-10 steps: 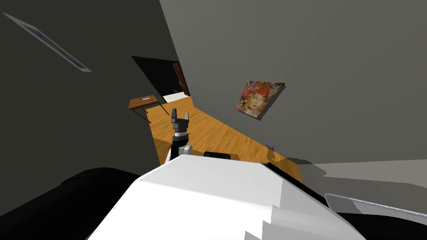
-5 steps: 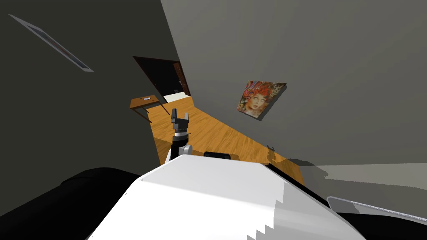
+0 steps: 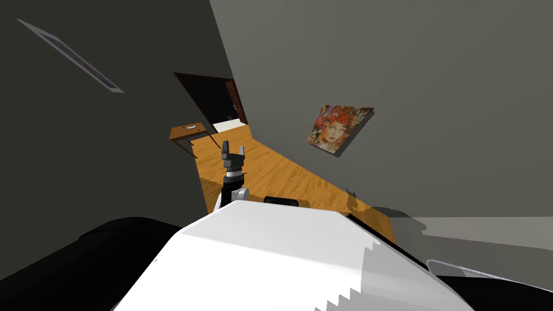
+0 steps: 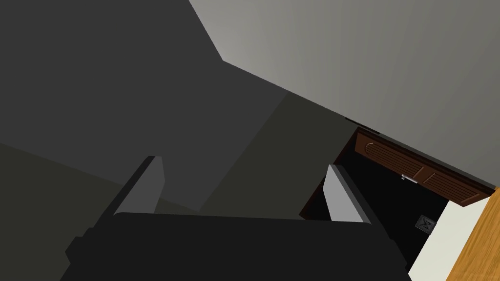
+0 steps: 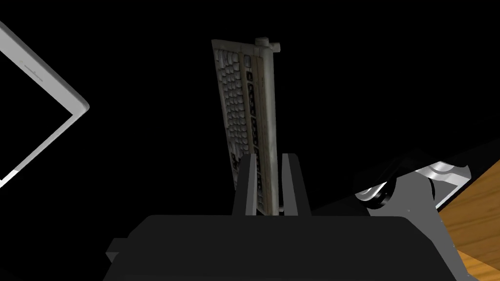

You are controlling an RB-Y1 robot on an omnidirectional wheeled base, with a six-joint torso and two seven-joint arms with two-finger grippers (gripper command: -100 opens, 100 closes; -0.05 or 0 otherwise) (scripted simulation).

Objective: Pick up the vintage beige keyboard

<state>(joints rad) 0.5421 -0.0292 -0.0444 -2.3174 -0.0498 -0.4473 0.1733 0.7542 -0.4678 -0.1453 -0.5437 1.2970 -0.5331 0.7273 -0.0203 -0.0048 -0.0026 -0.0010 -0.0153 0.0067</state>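
My right gripper [image 5: 268,161] is clenched on the keyboard [image 5: 249,97]. Its two fingers [image 5: 245,185] press the opposite faces of the pale, worn-looking board close to one end. In the right wrist view the keyboard rises edge-on from the gripper up through the middle of the frame, with the rows of keys on the face turned toward the frame's left. All around it is a black area, so I cannot tell whether its far end rests on anything. A white-edged flat panel [image 5: 49,73] cuts in at the left edge, well apart from the board, and a strip of wooden floor [image 5: 481,205] shows at the lower right. Because the grip sits near one end, I judge that most of the length hangs out beyond the fingers and will want to swing or slip in the pinch. The lift should therefore be slow and straight, with firm pressure, no wrist roll, and the long end steered clear of that panel. My left gripper [image 3: 233,154] sits just left of centre in the head view, fingers spread wide and holding nothing.
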